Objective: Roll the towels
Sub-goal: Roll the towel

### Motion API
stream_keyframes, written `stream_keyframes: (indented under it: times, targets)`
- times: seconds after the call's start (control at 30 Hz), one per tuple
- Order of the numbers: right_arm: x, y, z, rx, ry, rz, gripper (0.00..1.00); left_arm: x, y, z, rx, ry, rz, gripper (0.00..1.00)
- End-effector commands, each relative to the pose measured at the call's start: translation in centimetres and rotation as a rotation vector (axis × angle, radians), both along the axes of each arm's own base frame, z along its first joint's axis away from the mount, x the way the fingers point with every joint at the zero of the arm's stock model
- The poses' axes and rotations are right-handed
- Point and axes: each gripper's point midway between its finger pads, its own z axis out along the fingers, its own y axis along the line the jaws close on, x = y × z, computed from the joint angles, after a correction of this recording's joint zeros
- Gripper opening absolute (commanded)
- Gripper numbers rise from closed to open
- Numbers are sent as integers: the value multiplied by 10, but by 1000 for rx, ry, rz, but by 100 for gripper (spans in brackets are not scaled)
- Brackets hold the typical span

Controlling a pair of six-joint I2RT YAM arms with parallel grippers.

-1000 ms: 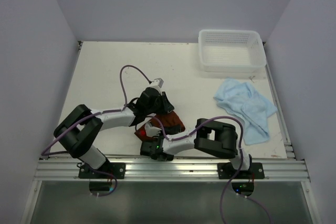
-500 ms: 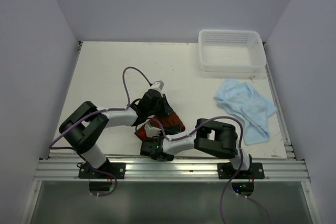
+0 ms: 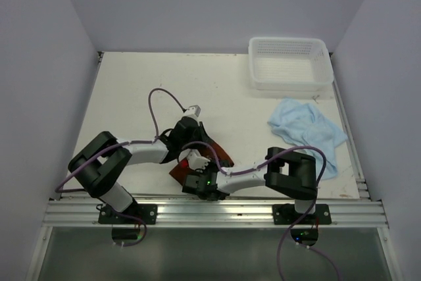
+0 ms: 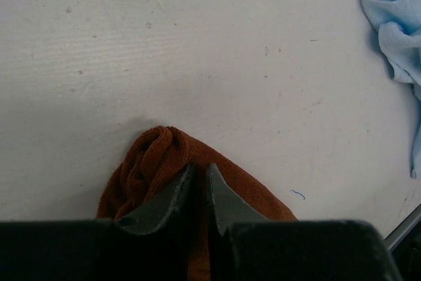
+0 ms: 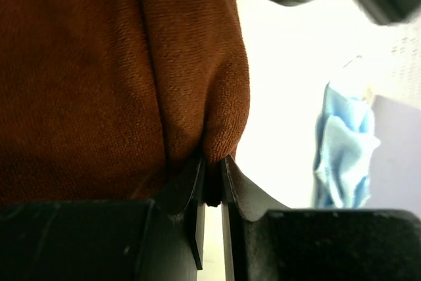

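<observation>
A rust-brown towel [image 3: 212,156] lies bunched near the table's front centre. It also shows in the left wrist view [image 4: 148,162] and fills the right wrist view [image 5: 99,77]. My left gripper [image 3: 195,141] is shut on the towel's far part, its jaws pinching a fold [image 4: 197,174]. My right gripper [image 3: 196,168] is shut on the towel's near edge, with a fold between its fingertips [image 5: 212,162]. A light blue towel [image 3: 309,133] lies crumpled at the right, apart from both grippers.
A white plastic basket [image 3: 289,62] stands at the back right, just beyond the blue towel. The blue towel shows at the right edge of the left wrist view [image 4: 398,24]. The table's front rail [image 3: 217,210] runs close in front of the right gripper.
The left gripper has shifted slightly toward the front over the brown towel. The right arm's elbow has swung right and its gripper has moved a little right with the towel edge.
</observation>
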Motion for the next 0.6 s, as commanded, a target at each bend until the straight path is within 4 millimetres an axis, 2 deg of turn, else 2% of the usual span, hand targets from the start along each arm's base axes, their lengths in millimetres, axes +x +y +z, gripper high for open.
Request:
stream_keyframes:
  times: [0.0,0.33,0.5,0.57]
  targets:
    - [3,20,14,302,5,-94,15,3,20,-11,58,-11,78,17]
    - [12,12,33,471,9,-161,22,4,22,-10,52,-18,89,16]
    - [10,11,39,569,57,-173,26,2,24,-12,55,-17,94,15]
    - [7,14,48,627,91,-164,28,2,25,-11,53,-20,99,15]
